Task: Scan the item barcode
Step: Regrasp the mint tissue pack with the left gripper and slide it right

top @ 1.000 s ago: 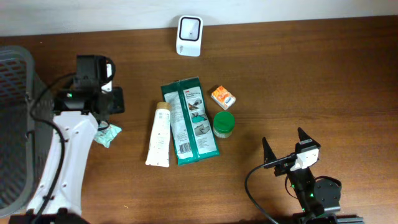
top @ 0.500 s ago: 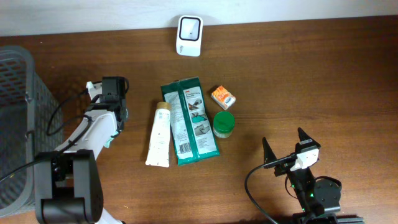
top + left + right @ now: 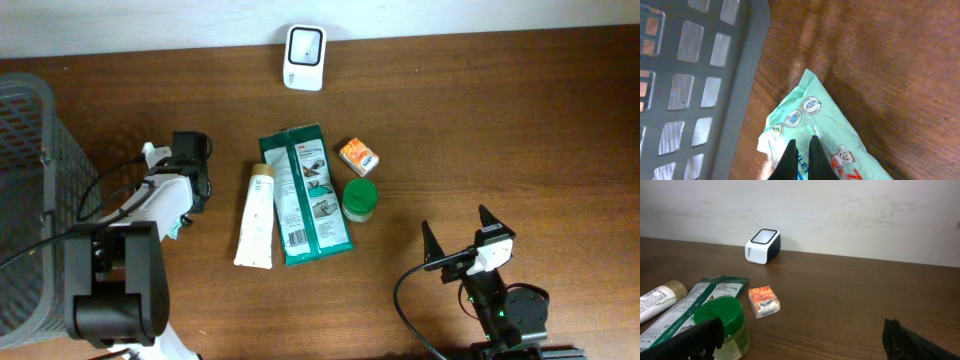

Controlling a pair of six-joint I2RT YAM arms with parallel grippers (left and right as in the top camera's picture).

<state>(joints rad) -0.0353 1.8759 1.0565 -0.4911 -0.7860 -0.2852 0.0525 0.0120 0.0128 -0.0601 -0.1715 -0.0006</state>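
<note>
Left wrist view showed the left tool [image 3: 801, 150] with fingers pressed together, tips at the mint-green packet [image 3: 815, 125] on the counter [image 3: 880, 60] beside the basket [image 3: 700, 75]. The right tool [image 3: 802, 332] stood wide apart, empty. Pickup was still to come; after that, the packet's barcode needed presenting to the scanner [image 3: 304, 45].

No wording can be read. The mint-green plastic packet [image 3: 825, 130] carries three small round seals and red lettering cut by the frame edge. Print on the dark green flat pouch [image 3: 305, 195] and white tube [image 3: 256, 220] is too small.
</note>
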